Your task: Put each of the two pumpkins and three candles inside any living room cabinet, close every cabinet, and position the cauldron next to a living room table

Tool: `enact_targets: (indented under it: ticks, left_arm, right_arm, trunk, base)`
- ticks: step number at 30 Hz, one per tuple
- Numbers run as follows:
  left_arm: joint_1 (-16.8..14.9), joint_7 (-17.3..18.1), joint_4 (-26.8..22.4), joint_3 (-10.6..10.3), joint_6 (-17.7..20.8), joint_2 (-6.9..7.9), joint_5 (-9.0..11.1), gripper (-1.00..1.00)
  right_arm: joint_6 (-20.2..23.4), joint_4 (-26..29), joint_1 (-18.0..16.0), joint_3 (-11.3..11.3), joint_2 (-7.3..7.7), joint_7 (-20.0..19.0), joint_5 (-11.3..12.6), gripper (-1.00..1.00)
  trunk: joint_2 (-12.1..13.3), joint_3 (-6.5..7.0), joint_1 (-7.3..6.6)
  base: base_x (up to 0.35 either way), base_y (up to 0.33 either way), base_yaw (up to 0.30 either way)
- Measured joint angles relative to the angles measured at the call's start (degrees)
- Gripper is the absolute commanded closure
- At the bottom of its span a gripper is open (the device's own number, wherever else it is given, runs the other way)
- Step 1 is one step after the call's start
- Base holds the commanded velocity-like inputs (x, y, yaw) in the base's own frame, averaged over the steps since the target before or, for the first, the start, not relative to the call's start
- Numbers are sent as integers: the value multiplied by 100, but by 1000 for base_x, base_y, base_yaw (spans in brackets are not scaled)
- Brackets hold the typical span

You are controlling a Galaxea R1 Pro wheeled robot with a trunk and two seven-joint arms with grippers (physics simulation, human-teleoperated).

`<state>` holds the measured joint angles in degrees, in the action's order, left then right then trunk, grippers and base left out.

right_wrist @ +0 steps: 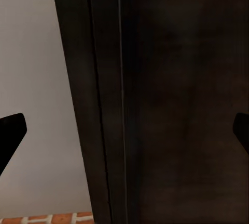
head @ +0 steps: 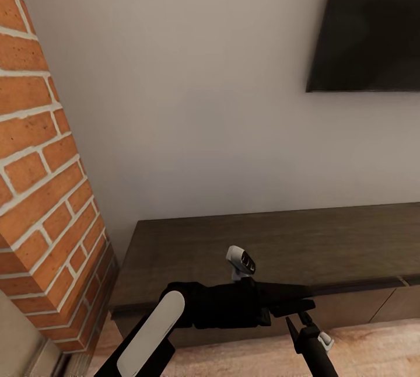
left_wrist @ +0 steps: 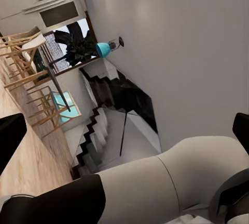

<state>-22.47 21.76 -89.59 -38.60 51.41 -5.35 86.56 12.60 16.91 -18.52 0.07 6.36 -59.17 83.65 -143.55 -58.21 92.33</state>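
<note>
A: Going left to right, what do we have in front of us?

B: A brick pillar (head: pixel 44 190) at the left, then a plain wall, then the cabinet (head: pixel 280 248) running along it, with a dark screen (head: pixel 367 21) mounted above at the right. We stand close against the cabinet's left end.

A: Any pumpkins, candles or the cauldron?

B: We see none of them here, on the cabinet top or in our claws. The fronts we can see along the right look flush, so we judge those drawers shut, though the left part of the front is hidden behind our arm.

A: And the claws?

B: The left claw (left_wrist: pixel 124 135) has its fingers spread wide with nothing between them; its camera looks across our own forearm toward a staircase (left_wrist: pixel 111 130) and dining chairs (left_wrist: pixel 31 78). The right claw (right_wrist: pixel 124 130) is also spread and empty, held close against the cabinet's dark wood near its left end.

A: So how far along are we?

B: We cannot tell what already sits inside. Nothing is being carried, and the cauldron's place beside the table remains unconfirmed.
</note>
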Motion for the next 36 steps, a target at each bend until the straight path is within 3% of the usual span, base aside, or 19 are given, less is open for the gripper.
enact_targets:
  ticks: [15,24,36]
  left_arm:
    - [0,0,0,-5,0,0,0,-100]
    - [0,0,0,-9,0,0,0,-100]
    - [0,0,0,-10,0,0,0,-100]
  right_arm:
    - [-2,15,0,1,4,-8,-6,-100]
    - [1,17,0,1,4,-8,-9,-100]
    - [3,16,0,1,1,-9,-9,-100]
  trunk:
    - [0,0,0]
    - [0,0,-2]
    - [0,0,0]
  base:
    - [4,0,0]
    - [186,0,0]
    - [21,0,0]
